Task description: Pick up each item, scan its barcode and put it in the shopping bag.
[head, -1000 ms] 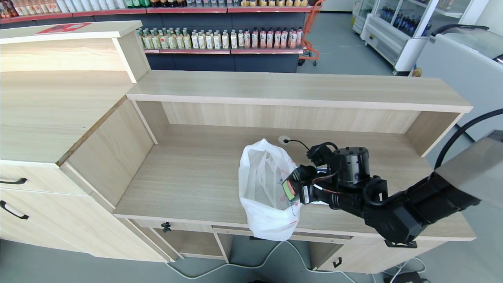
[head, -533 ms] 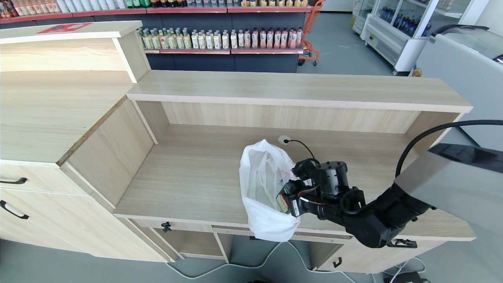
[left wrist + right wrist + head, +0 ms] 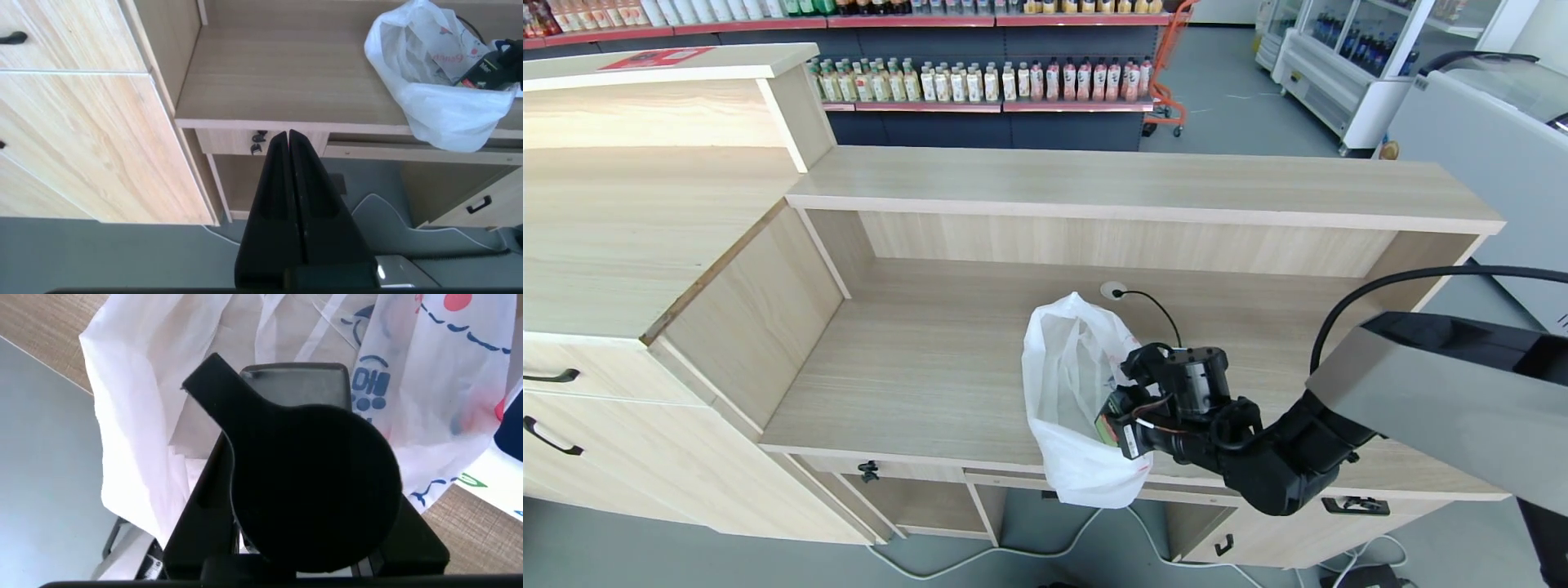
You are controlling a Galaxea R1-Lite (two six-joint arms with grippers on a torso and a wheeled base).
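A white plastic shopping bag (image 3: 1066, 392) stands open on the wooden counter (image 3: 915, 367), its bottom hanging over the front edge. My right gripper (image 3: 1112, 422) is at the bag's mouth on its right side, shut on a small green packet with a red label (image 3: 1106, 425). From the left wrist view the bag (image 3: 433, 90) lies far off, with that packet (image 3: 484, 75) at its rim. The right wrist view looks into the bag (image 3: 147, 433) past dark gripper parts. My left gripper (image 3: 288, 143) is held high above the counter top's level, fingers pressed together, holding nothing.
A black cable (image 3: 1152, 304) runs from a round grommet (image 3: 1112, 289) towards the bag. A raised ledge (image 3: 1143, 188) backs the counter. Drawers with black handles (image 3: 551, 377) stand at the left. Bottle shelves (image 3: 980, 82) line the far wall.
My right arm has moved down, lowering the packet further into the bag's mouth. The bag has shifted slightly.
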